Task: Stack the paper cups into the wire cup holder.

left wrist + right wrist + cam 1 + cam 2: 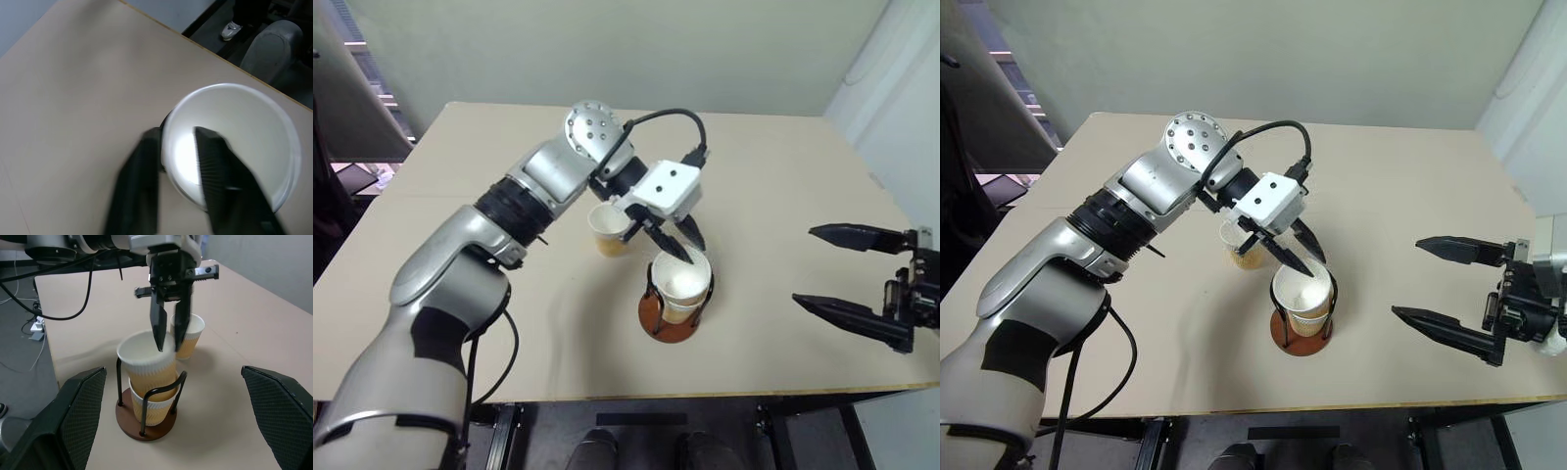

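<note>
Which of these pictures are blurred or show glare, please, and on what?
Left wrist view: the left claw fingers are smeared and soft-edged, and a bright glare spot sits inside the top paper cup. Right wrist view: the right claw's fingers are large but fairly sharp, and the wire cup holder is sharp too. Left eye view: even light, with a soft shadow under the left arm.

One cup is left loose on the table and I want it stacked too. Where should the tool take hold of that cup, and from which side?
Probably at the rim of the loose cup, coming from above. It stands upright and mouth up beside the wire cup holder, so one finger can drop inside and one outside, pinching the wall, much as the left tool stands at the rim of the top stacked cup.
</note>
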